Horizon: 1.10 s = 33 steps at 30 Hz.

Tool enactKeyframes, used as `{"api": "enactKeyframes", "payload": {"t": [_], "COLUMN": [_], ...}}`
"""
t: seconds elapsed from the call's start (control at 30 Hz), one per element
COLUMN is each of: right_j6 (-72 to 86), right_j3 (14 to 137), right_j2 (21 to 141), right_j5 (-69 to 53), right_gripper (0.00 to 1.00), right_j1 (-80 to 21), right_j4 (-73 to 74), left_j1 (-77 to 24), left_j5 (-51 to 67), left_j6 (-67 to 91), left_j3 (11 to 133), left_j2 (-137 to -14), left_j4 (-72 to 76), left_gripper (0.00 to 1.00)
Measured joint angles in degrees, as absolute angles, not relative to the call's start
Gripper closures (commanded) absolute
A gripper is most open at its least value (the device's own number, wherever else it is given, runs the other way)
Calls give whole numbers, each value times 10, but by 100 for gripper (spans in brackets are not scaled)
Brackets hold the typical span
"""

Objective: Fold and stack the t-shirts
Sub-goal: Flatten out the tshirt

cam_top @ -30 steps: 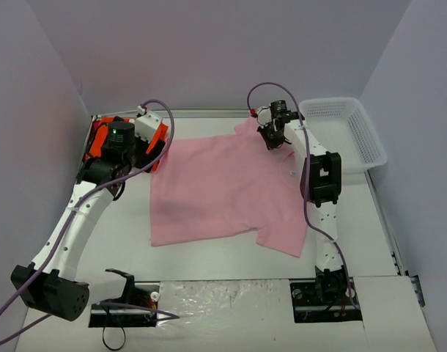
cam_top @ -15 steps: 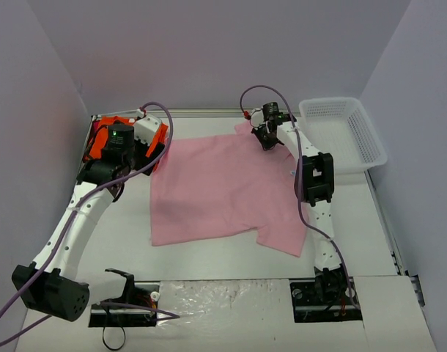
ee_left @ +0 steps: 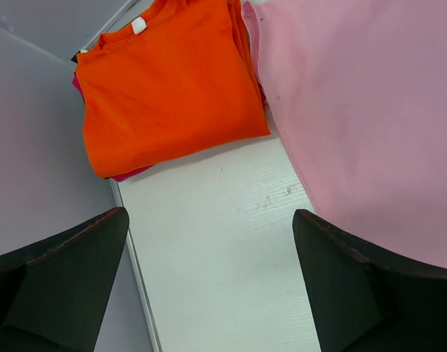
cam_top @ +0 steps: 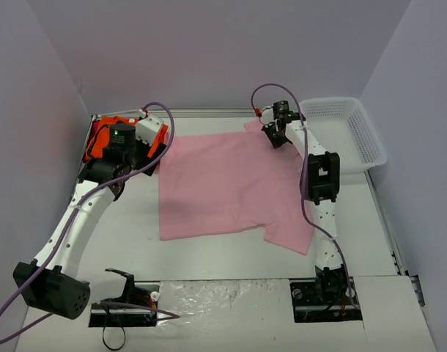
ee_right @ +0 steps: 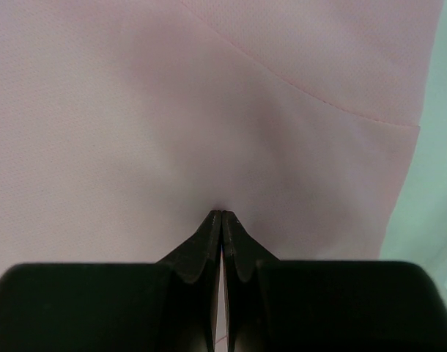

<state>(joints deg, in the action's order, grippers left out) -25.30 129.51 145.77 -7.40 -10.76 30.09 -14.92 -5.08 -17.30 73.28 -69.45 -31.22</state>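
Note:
A light pink t-shirt (cam_top: 223, 183) lies spread flat across the middle of the table, and it fills the right wrist view (ee_right: 209, 110). My right gripper (cam_top: 276, 135) is at its far right corner by the sleeve. It is shut (ee_right: 222, 214), its tips pressing on the pink cloth. A bright orange t-shirt (ee_left: 165, 88) lies folded in the far left corner (cam_top: 99, 139), partly hidden under my left arm. My left gripper (ee_left: 210, 217) hangs open over bare table between the orange shirt and the pink shirt's left edge (ee_left: 370, 125), holding nothing (cam_top: 154, 139).
A white mesh basket (cam_top: 341, 105) stands at the far right, just beyond the right gripper. A strip of darker pink cloth (ee_left: 132, 174) shows under the orange shirt. Walls close the left, far and right sides.
The right gripper swung left, then back right, and the pink t-shirt slid to the right with it. The left arm has barely moved.

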Motion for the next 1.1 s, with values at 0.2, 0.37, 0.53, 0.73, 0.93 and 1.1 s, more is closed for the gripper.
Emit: {"api": "enactKeyframes", "payload": {"t": [0.2,0.37,0.53,0.73,0.93,1.1], "right_j6": [-254,-256,-256,-252,-251,-258], "right_j3": [1286,1270,1256,1214,1145,1002], "right_j2": [1456,1448,1437,1373,1202,1018], "right_j5": [-71,-70,-70,-100,-128,-140], "right_gripper": [100,100,92,55,36,34], "right_j1": [-78,-71,-71,-76,-89,-92], "right_j4": [286,275,278,310,310,300], "left_j1": [-149,-149,-149,-154,-158,-182], "left_j5": [-44,-43,-43,-42,-37,-13], "left_j6": [-173,-173,-173,-174,-183,-229], "left_j3": [733,733,733,734,737,716], "left_j2": [-708,-716,-724,-724,-721,-689], "left_j4": [-312,-312,-312,-312,-314,-325], "left_gripper": [6,6,6,6,6,5]}}
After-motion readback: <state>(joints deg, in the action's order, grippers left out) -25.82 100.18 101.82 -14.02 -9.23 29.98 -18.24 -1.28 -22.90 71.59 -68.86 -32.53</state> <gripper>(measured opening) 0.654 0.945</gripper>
